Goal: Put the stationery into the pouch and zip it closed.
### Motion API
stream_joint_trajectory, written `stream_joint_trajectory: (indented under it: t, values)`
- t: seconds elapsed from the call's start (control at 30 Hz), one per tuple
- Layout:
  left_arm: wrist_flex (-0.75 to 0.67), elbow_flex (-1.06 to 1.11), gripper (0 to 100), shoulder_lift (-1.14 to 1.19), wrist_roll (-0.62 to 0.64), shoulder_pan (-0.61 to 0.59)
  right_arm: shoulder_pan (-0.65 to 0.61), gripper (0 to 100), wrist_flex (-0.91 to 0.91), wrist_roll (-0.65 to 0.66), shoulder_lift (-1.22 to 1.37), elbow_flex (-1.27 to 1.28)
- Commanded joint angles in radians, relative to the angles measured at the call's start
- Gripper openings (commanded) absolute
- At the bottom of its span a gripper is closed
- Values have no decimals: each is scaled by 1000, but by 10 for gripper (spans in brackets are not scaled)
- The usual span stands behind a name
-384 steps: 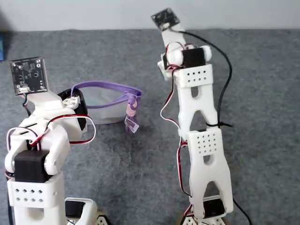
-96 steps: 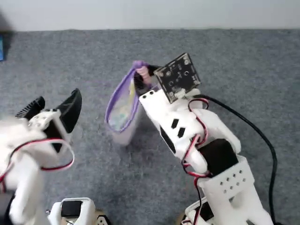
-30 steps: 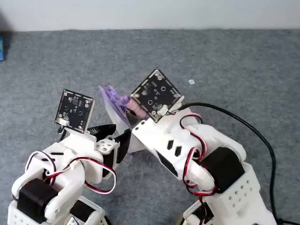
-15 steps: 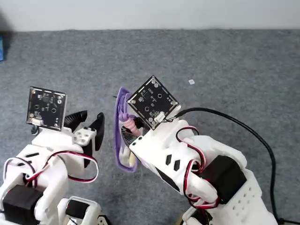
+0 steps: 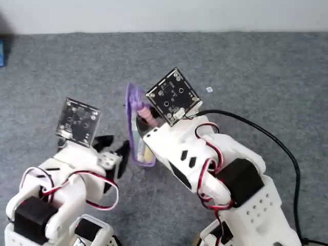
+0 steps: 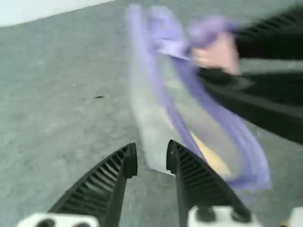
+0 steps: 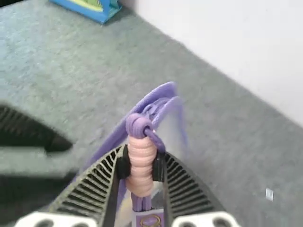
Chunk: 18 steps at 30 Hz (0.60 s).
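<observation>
The pouch [image 5: 134,123] hangs in the air above mid-desk [image 5: 266,77], between the two arms, running from far to near. The right tool [image 7: 141,163] grips the pull [image 7: 140,144] at the pouch's top edge. An item [image 5: 147,152] lies inside the pouch, at its near end. The left tool [image 6: 150,151] sits just left of that near end, its fingers apart, the pouch's lower corner right before the gap; contact cannot be judged. A scrap [image 5: 209,89] lies on the desk to the right of the pouch, well apart from it. A box [image 5: 2,51] sits at the desk's far left edge, by the wall [image 5: 164,15] behind.
</observation>
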Motion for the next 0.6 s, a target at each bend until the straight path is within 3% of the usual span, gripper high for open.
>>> stream_joint_trajectory:
  t: [0.0, 0.27, 0.47, 0.57]
  values:
    - [-55, -4, 123, -3, 97, 83, 7, 7, -105, 17, 15, -15]
    - [-213, 30, 123, 8, 110, 98, 2, 7, -228, 89, 16, -15]
    - [-293, 153, 126, 6, 114, 95, -28, 7, -107, 109, 5, -20]
    - [-310, 165, 126, 6, 114, 92, -53, 7, 16, 51, 13, -74]
